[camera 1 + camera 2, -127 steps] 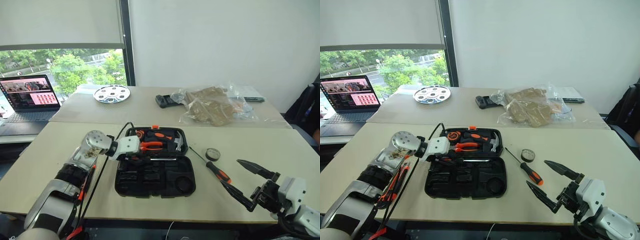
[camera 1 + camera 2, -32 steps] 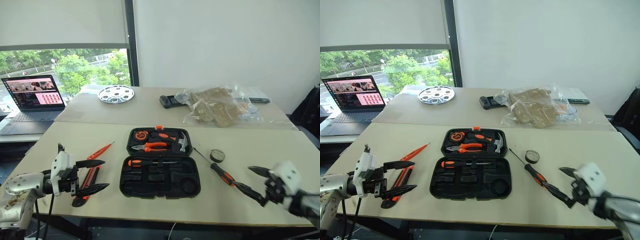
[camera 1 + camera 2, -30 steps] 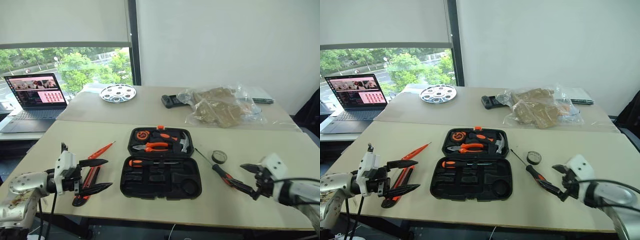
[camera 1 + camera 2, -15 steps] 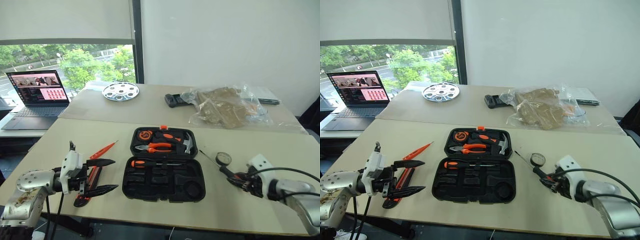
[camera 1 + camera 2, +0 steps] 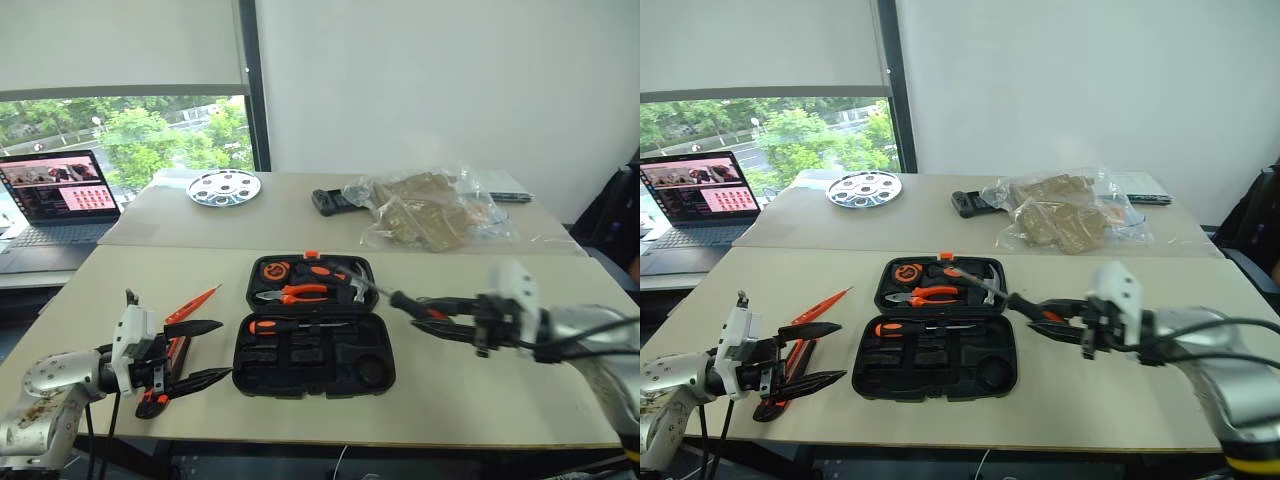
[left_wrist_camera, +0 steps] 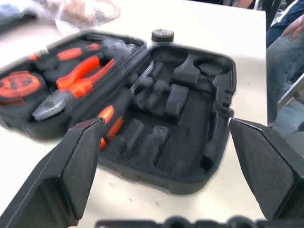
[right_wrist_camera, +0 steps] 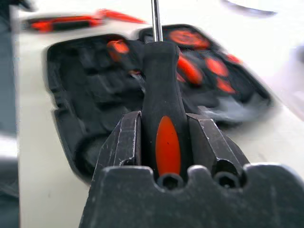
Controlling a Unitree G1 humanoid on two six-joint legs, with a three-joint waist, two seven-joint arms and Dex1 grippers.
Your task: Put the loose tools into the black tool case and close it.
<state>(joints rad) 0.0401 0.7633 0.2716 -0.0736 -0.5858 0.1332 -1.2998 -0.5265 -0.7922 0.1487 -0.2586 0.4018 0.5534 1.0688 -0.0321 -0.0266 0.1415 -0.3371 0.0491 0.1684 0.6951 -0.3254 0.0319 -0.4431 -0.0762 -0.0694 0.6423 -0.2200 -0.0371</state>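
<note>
Right hand (image 5: 425,313): holds a black-and-orange-handled screwdriver (image 5: 408,303) in the air, just right of the case, its metal tip over the far half.
Left hand (image 5: 205,352): fingers spread wide, holding nothing, left of the case.
Black plastic tool case (image 5: 312,356): lies open in the middle of the pale desk (image 5: 500,400).
In the case: another screwdriver (image 5: 290,325), orange-handled pliers (image 5: 295,293).
Left of the case: slim orange tester screwdriver (image 5: 190,305) on the desk.
</note>
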